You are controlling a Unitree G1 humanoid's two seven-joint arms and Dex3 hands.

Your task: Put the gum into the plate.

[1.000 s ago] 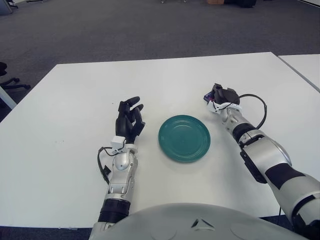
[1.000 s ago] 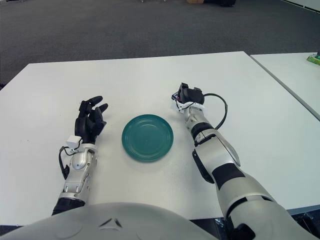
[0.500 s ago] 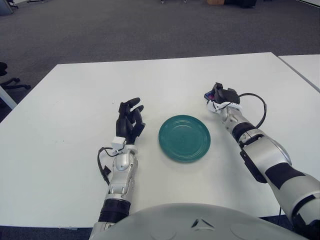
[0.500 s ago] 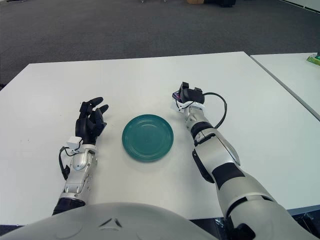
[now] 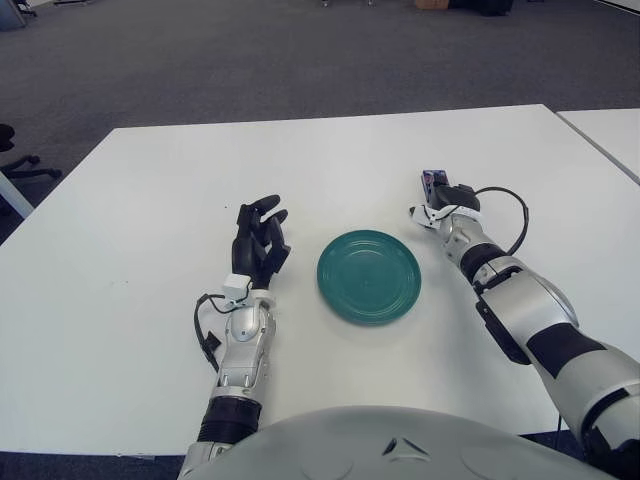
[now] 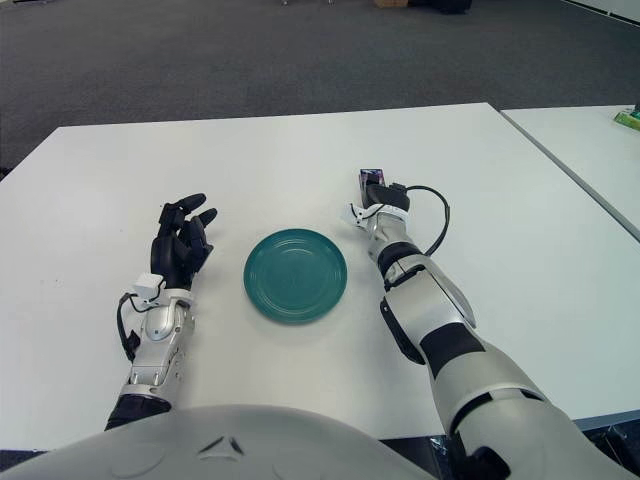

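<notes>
My right robot hand lets go of the gum, low over the table beyond the plate's right rim. Left robot hand released, idle left of plate.

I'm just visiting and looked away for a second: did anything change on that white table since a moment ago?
The right hand turned at the wrist, so the small purple gum pack it is letting go of now sticks up in view instead of hiding under the fingers. It remains beyond the round green plate, to its right, not over it. The plate has not moved, and the left hand stays open to its left.
</notes>
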